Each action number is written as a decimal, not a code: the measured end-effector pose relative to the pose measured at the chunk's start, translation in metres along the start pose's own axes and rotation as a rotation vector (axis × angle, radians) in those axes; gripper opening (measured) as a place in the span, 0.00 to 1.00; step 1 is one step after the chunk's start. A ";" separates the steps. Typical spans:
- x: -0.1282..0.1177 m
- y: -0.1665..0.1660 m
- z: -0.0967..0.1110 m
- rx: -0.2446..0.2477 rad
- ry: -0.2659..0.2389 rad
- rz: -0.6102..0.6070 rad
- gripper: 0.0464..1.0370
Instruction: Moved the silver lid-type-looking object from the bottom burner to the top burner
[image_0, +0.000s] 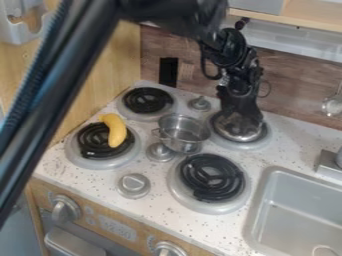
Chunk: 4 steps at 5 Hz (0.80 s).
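Hanging over the upper right burner (256, 143), the claw (242, 118) has the silver lid (236, 131) directly beneath it, whether gripped or loose one cannot tell.

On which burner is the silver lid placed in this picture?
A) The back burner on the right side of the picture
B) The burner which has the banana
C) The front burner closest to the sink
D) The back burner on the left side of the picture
A: the silver lid sits over the right-hand back burner, just below the gripper.
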<state>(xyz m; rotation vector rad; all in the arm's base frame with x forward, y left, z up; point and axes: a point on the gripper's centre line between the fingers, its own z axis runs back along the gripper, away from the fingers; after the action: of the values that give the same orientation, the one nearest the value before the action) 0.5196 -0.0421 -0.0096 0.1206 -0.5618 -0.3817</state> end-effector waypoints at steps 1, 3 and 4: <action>-0.011 -0.006 0.030 -0.035 -0.013 -0.011 0.99; -0.050 -0.017 0.079 -0.176 0.237 -0.008 0.96; -0.066 -0.018 0.087 -0.179 0.367 0.063 0.96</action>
<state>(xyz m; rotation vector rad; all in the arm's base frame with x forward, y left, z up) 0.4156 -0.0338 0.0276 -0.0004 -0.1673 -0.3366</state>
